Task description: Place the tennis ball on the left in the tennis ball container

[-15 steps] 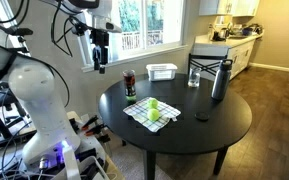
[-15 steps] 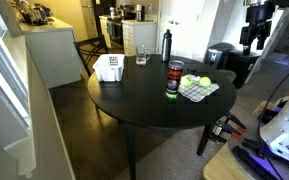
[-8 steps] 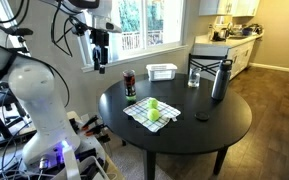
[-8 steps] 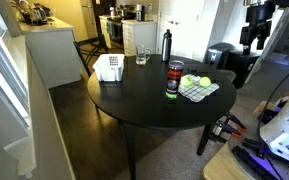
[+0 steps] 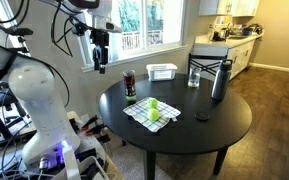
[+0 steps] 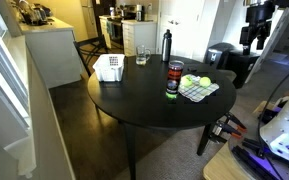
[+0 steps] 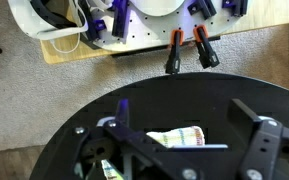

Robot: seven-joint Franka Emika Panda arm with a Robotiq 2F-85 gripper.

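Two yellow-green tennis balls lie on a checkered cloth [image 5: 149,113] on the round black table [image 5: 204,125]. One tennis ball [image 5: 153,103] is nearer the container, a second ball [image 5: 154,116] is beside it; they also show in an exterior view [image 6: 189,81] [image 6: 205,81]. The tennis ball container [image 5: 129,85] [image 6: 172,80], a clear tube with a dark red band, stands upright next to the cloth. My gripper [image 5: 100,66] [image 6: 253,42] hangs high above and off the table edge, open and empty. In the wrist view its fingers [image 7: 189,135] frame the cloth [image 7: 174,137] far below.
A tall grey bottle [image 5: 219,80] [image 6: 166,45], a drinking glass [image 5: 194,77] [image 6: 142,54] and a white basket [image 5: 162,71] [image 6: 108,68] stand on the table's far part. A small dark object [image 5: 201,116] lies near the cloth. Orange clamps [image 7: 187,50] sit on the robot base.
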